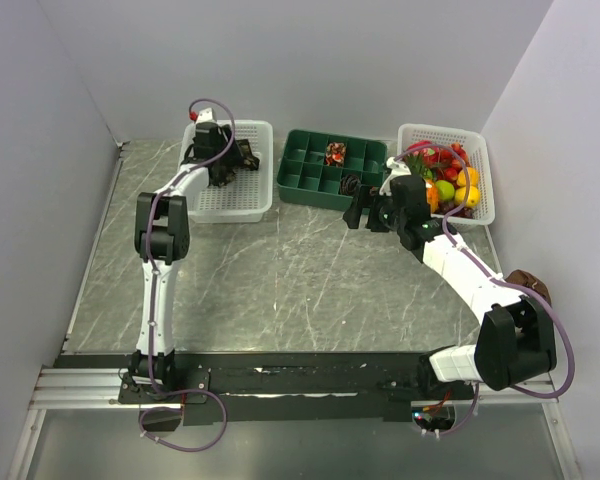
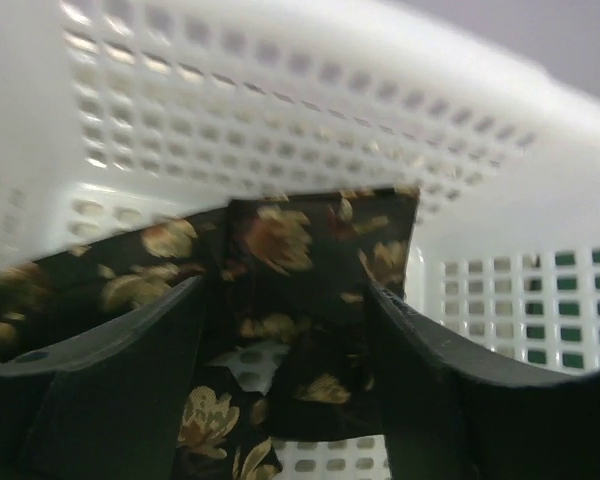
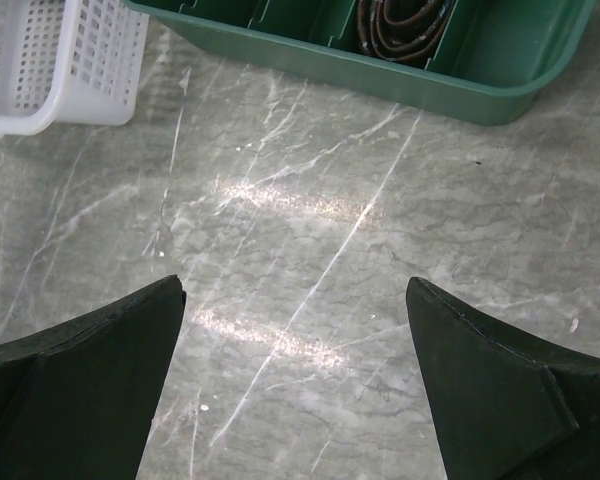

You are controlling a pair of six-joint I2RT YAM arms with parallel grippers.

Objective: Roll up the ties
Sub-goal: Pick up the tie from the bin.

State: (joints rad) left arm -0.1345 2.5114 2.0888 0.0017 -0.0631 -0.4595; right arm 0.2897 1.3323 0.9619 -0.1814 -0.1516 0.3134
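Observation:
A black tie with tan flowers [image 2: 280, 235] lies bunched in the white basket [image 2: 280, 110] at the back left [image 1: 250, 200]. My left gripper [image 1: 220, 165] reaches down into that basket. Its jaws stand apart with the tie's folds between them [image 2: 285, 285]. A reddish rolled tie [image 1: 335, 153] and a dark rolled tie [image 1: 351, 184] sit in compartments of the green tray [image 1: 310, 185]. My right gripper [image 1: 368, 215] is open and empty above the bare table just in front of the tray [image 3: 295, 295]. The dark coil [image 3: 400, 25] shows in the right wrist view.
A white basket of toy fruit [image 1: 480, 215] stands at the back right. A brown object [image 1: 528, 283] lies by the right arm's elbow. The green tray's front wall [image 3: 480, 95] and the left basket's corner [image 3: 60, 70] lie ahead of my right gripper.

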